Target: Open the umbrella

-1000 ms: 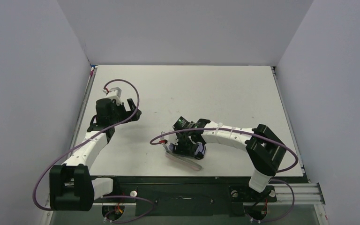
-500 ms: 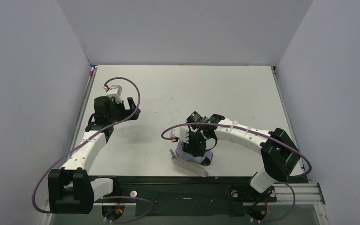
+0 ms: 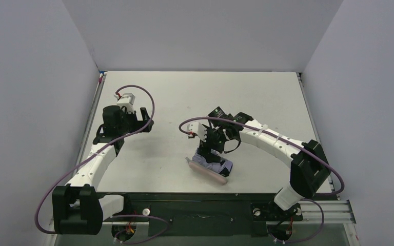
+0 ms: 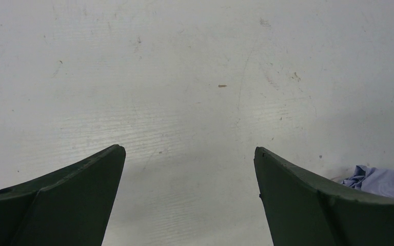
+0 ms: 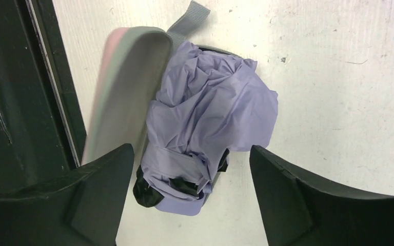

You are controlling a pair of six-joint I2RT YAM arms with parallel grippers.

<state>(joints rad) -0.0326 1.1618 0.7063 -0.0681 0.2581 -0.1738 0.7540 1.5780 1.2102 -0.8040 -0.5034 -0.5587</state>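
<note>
The umbrella [image 5: 210, 128] is folded and crumpled, pale lavender with black lining showing at its near end and a strap around it. It lies in the open pinkish-grey clamshell case [image 5: 118, 97] near the table's front edge, also seen from above [image 3: 213, 165]. My right gripper [image 5: 191, 154] is open and empty, hovering over the umbrella's near end with a finger on each side, not touching. My left gripper [image 4: 187, 154] is open and empty over bare table at the left [image 3: 142, 122]. A bit of lavender fabric [image 4: 379, 180] shows at the left wrist view's right edge.
The case's raised lid [image 3: 207, 173] stands between the umbrella and the black front rail [image 3: 200, 197]. A grey strap [image 5: 190, 18] sticks out of the case's far end. White walls enclose the table on three sides.
My right gripper has moved away from the front edge, rising above the umbrella. The case and umbrella have shifted slightly right. The left arm has hardly moved.
</note>
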